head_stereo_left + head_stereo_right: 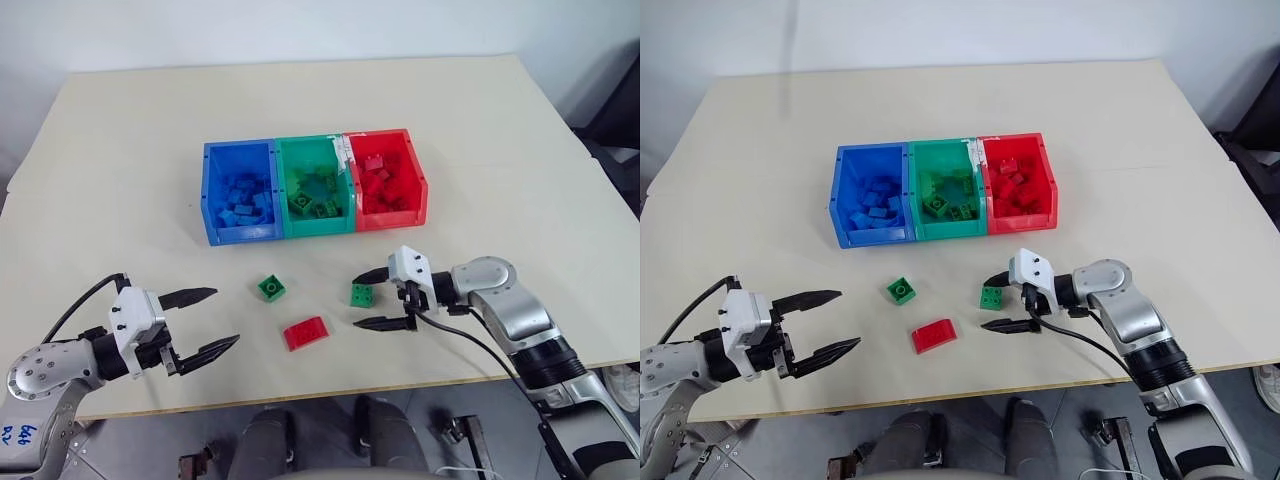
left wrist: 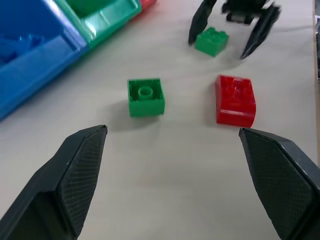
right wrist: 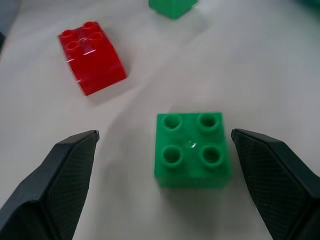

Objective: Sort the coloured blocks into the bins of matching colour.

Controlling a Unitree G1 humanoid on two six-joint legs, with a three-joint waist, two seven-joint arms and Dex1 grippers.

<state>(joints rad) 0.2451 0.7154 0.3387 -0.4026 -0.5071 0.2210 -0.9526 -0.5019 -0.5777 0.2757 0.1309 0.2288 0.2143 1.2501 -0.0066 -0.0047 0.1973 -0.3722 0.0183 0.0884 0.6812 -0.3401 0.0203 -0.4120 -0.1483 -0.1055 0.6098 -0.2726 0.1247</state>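
On the tabletop (image 1: 120, 150), near of the green bin (image 1: 316, 186), the right gripper (image 1: 384, 299) is straddling a green block (image 1: 362, 295) with jaws spread, needing centering before squeezing, while the left gripper (image 1: 200, 322) is idling, jaws spread.

Blue bin (image 2: 30, 60) cut off, second green brick (image 3: 171, 7) cropped

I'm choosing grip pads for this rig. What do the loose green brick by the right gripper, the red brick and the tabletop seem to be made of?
Green brick: looks like moulded hard plastic, smooth, with a slight sheen on its four studs. Red brick: probably the same plastic but glossier, with highlights on its rounded top. Tabletop: pale, matt and even, possibly laminate or painted board; the pictures leave that open.
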